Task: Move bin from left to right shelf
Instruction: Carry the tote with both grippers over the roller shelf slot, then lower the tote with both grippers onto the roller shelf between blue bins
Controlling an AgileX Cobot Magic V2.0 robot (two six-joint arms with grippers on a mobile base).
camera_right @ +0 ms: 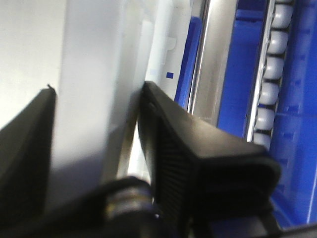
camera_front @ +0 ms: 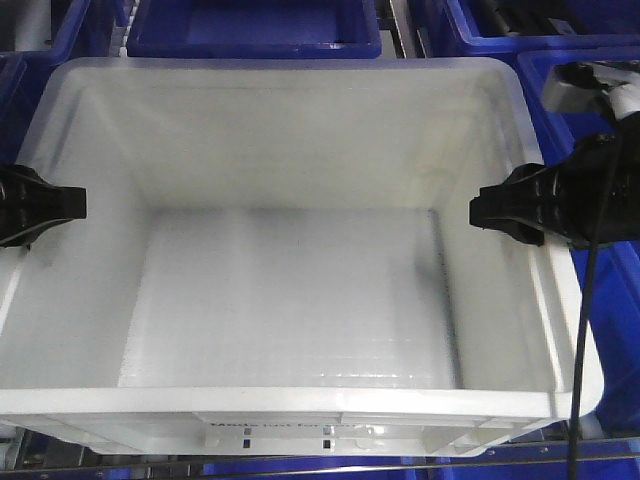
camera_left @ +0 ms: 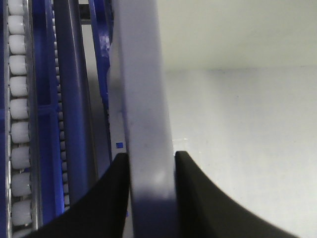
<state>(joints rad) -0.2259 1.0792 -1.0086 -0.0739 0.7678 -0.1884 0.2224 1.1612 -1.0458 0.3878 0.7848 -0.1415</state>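
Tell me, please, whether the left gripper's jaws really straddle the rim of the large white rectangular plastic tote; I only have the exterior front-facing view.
Observer: Yes. In the left wrist view the left gripper has one black jaw on each side of the rim of the large white rectangular plastic tote, with the rim filling the gap.
Operator: Thank you. Is the right side the same?
Observer: The right wrist view shows the right gripper likewise closed across the tote's side wall, its ribbed outer jaw against the outside face.
Operator: What lies just outside the left rim?
Observer: A row of white plastic rollers in a blue track, apart from the tote.
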